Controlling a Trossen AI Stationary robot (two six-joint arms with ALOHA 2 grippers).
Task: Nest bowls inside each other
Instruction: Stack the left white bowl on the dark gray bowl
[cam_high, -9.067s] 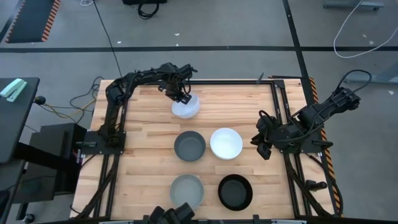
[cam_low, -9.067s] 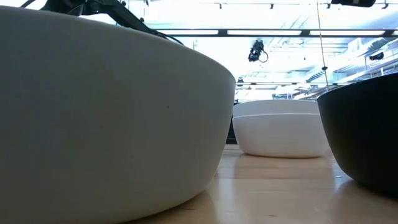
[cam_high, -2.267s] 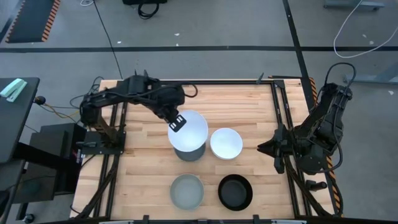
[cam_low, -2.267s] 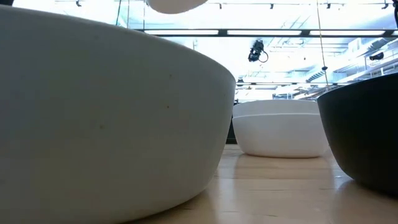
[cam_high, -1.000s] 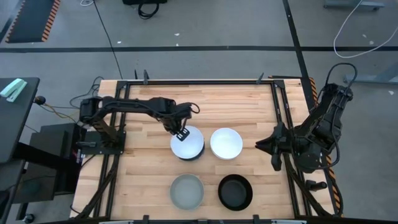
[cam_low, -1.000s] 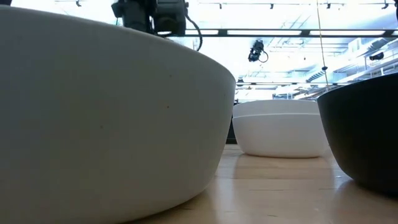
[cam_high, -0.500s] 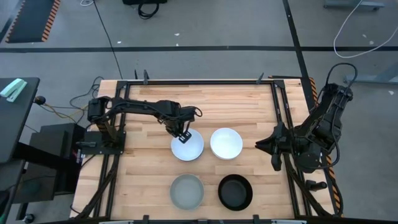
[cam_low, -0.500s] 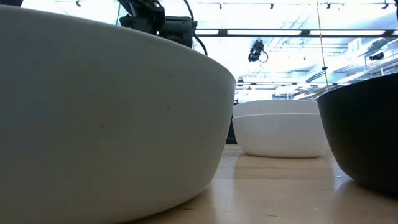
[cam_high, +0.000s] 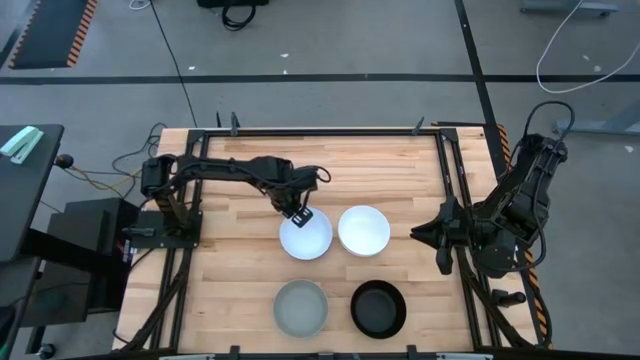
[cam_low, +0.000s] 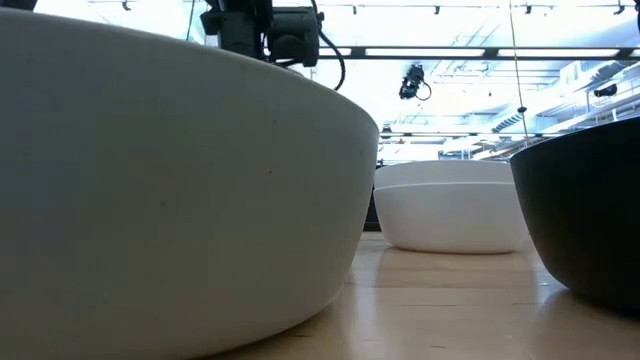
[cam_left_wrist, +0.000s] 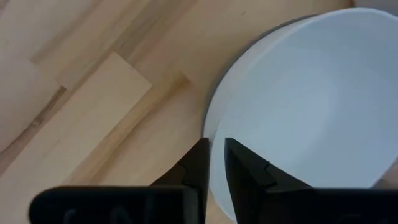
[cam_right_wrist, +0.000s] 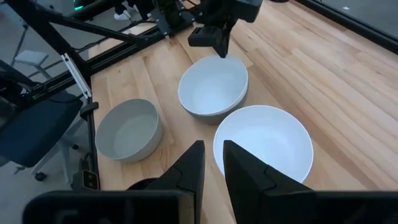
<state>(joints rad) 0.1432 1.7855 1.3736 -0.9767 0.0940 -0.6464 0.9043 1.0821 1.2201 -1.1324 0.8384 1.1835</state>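
A white bowl (cam_high: 306, 238) sits nested in a dark grey bowl, of which only a thin edge (cam_left_wrist: 212, 99) shows. My left gripper (cam_high: 301, 214) is shut on the white bowl's far-left rim. A second white bowl (cam_high: 363, 230) stands on the table right of it. A light grey bowl (cam_high: 301, 307) and a black bowl (cam_high: 379, 308) stand nearer the front edge. My right gripper (cam_high: 418, 236) waits, shut and empty, at the table's right edge. My left gripper holds the white bowl by its rim (cam_left_wrist: 211, 124) on the far-left side, one finger inside the bowl and one outside. The fingers come from above, pointing down. The bowl sits upright, resting in the dark grey bowl.
In the low view the light grey bowl (cam_low: 150, 180) fills the left, with the second white bowl (cam_low: 450, 215) behind it and the black bowl (cam_low: 590, 220) at the right. Bare wood lies along the table's far part (cam_high: 350, 160) and left side.
My left gripper has moved toward the table's front edge, still shut on the white bowl's rim. The white bowl has settled into the dark grey bowl and now covers it from above.
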